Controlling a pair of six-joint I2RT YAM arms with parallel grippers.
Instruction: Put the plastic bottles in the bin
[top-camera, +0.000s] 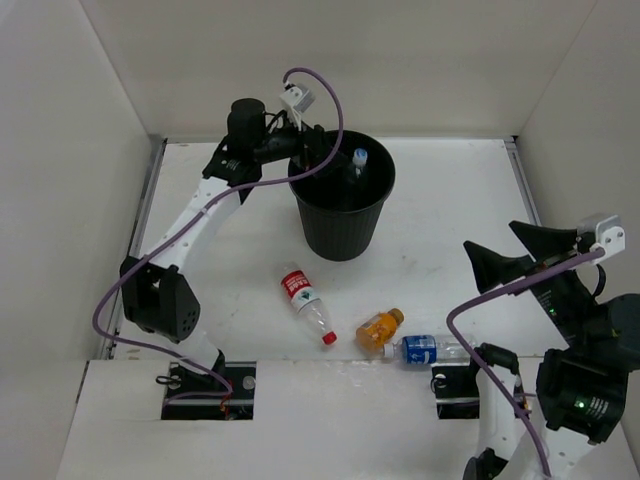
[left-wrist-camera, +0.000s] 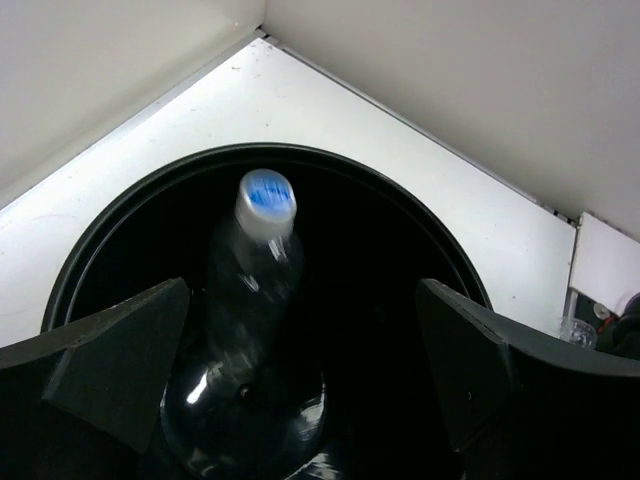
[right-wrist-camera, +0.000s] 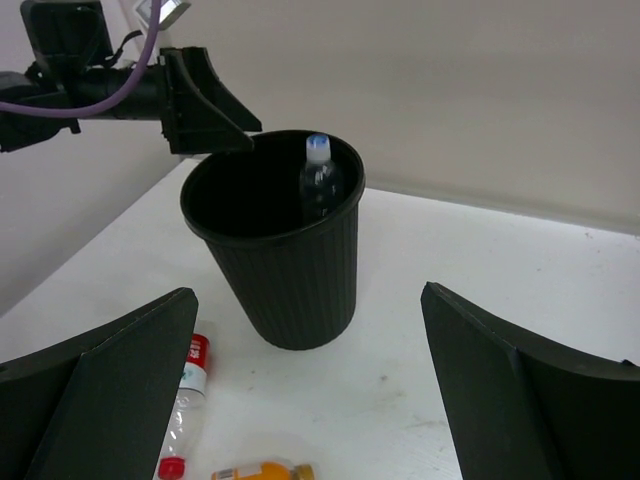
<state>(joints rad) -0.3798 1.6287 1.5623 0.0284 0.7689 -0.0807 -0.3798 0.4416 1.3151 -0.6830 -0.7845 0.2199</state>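
Over the far-left rim of the tall round black plastic bin (top-camera: 340, 235), L gripper (left-wrist-camera: 300, 370) hangs w/ jaws spread wide, holding nothing. The plain clear blue-capped plastic bottle (left-wrist-camera: 255, 270) is still dropping into the bin, clear of both fingers, so I judge 1 of 4 deposited. Nr the bases lie the clear red-label bottle (top-camera: 305, 300), the short orange bottle (top-camera: 380, 328) and, just beside it, the clear blue-label bottle (top-camera: 425, 349). R gripper (top-camera: 492, 238) hovers wide, empty. Next: raise L off the rim, then straddle a lying bottle across its body.
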